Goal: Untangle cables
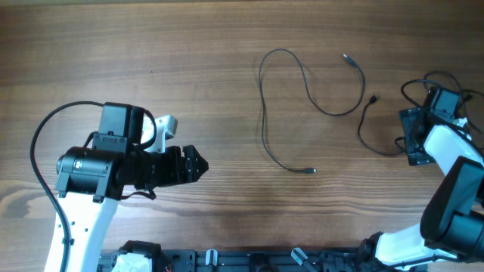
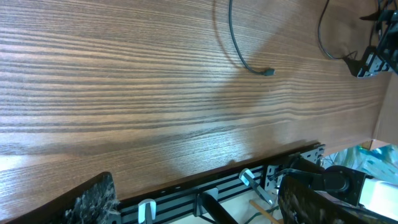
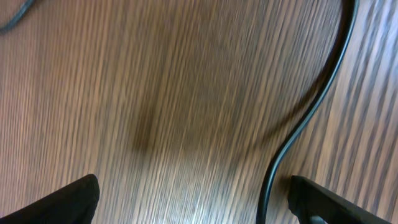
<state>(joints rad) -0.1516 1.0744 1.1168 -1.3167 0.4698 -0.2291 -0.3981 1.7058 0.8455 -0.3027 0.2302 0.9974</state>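
Observation:
A long thin dark cable [image 1: 264,106] lies loose on the wood table, looping from a plug at the back [image 1: 347,57] to a plug near the middle [image 1: 311,171]. Its near end shows in the left wrist view [image 2: 267,72]. A shorter cable [image 1: 363,128] runs from its plug [image 1: 374,98] to my right gripper [image 1: 412,140]. In the right wrist view that gripper [image 3: 199,205] is open and low over the table, and the cable [image 3: 298,130] passes between its fingers near the right one. My left gripper [image 1: 198,166] is open and empty [image 2: 205,208], well left of both cables.
A black slotted rail [image 1: 249,261] runs along the table's front edge and shows in the left wrist view [image 2: 249,180]. A thick black arm cable [image 1: 36,143] arcs at the far left. Arm wiring [image 1: 423,81] bunches at the right edge.

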